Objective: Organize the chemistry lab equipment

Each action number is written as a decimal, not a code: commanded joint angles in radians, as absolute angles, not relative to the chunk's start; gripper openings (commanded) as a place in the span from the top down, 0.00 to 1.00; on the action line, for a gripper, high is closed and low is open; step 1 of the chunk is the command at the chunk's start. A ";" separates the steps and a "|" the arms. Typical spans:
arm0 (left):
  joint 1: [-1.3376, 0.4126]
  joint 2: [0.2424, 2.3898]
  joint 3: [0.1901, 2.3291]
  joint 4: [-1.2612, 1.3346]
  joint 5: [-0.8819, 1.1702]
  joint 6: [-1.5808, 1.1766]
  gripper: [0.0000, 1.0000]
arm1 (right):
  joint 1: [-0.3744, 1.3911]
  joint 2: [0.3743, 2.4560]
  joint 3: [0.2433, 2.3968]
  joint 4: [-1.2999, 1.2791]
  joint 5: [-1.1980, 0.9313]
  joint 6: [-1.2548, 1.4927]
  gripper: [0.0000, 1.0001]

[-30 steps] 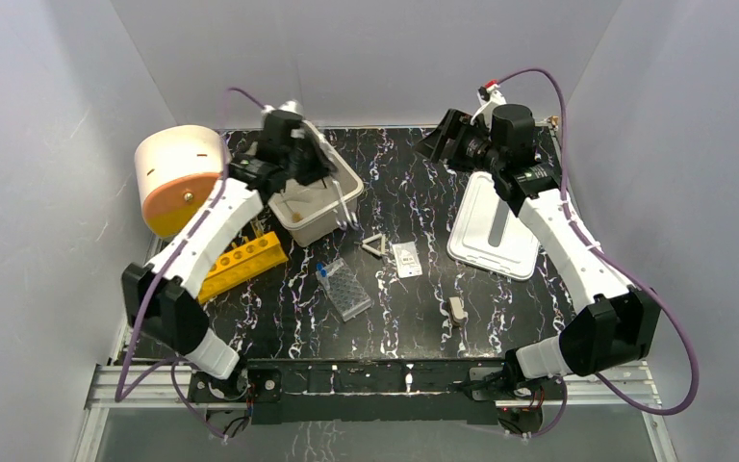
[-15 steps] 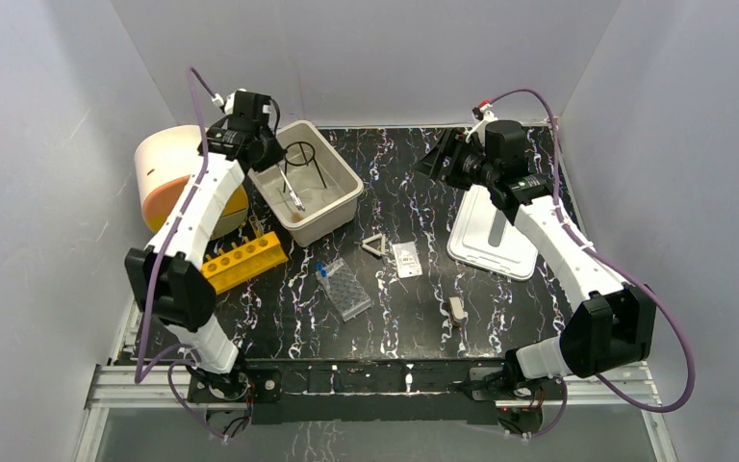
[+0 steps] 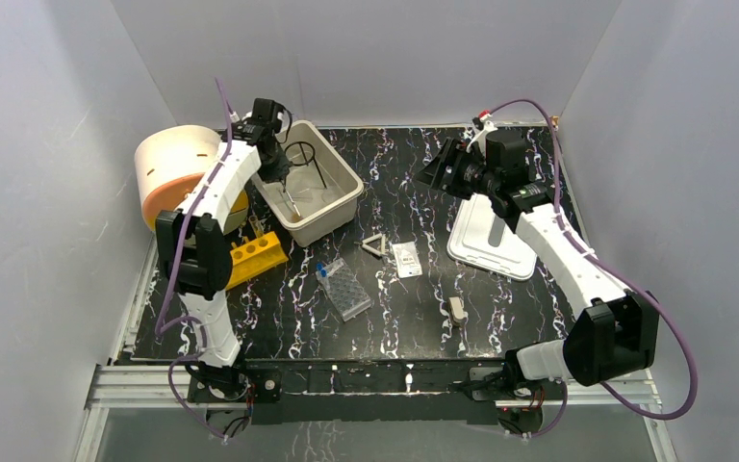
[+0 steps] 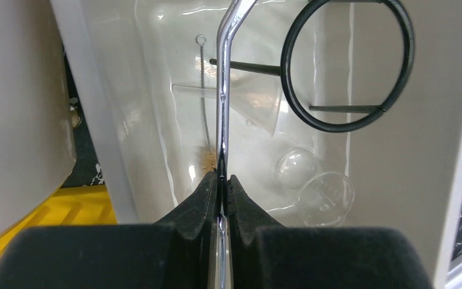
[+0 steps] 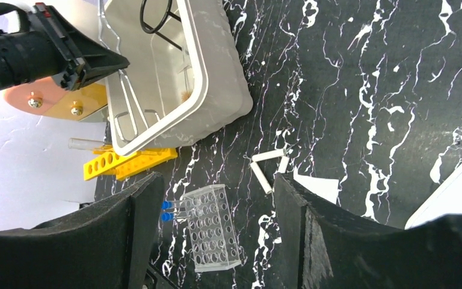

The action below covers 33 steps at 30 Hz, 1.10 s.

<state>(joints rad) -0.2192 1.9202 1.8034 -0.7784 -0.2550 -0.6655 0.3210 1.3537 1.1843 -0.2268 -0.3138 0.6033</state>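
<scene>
Wrist shows left pincer [image 4: 221, 178] pinching rod [image 4: 222, 108]; perhaps tongs.

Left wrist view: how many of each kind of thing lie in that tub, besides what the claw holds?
Black wire stand: 1
Clear funnel: 1
Thin brush: 1
Small clear vessels: 2
Total: 5 in the beige tub; the metal rod in the left gripper is left out.

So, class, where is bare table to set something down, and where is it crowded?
Free: the far strip between the beige tub and white lid; the near strip before the wooden clamp. Crowded: yellow rack, well tray, white triangle, card.
</scene>
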 commanded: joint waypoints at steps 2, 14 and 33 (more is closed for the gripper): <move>-0.212 1.970 1.844 -0.783 -0.276 -0.668 1.00 | 0.319 1.307 1.141 -0.156 -0.344 0.635 0.29; -0.197 2.074 1.879 -0.802 -0.317 -0.657 0.95 | 0.325 1.278 1.039 -0.064 -0.325 0.627 0.31; -0.198 1.921 1.886 -0.697 -0.253 -0.540 0.58 | 0.473 1.398 1.073 -0.188 -0.083 0.469 0.30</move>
<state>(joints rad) -0.2001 2.0804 1.8332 -0.7231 -0.2924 -0.5945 0.4274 1.3727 1.0328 -0.1616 -0.1837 0.5446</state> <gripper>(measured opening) 0.397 0.688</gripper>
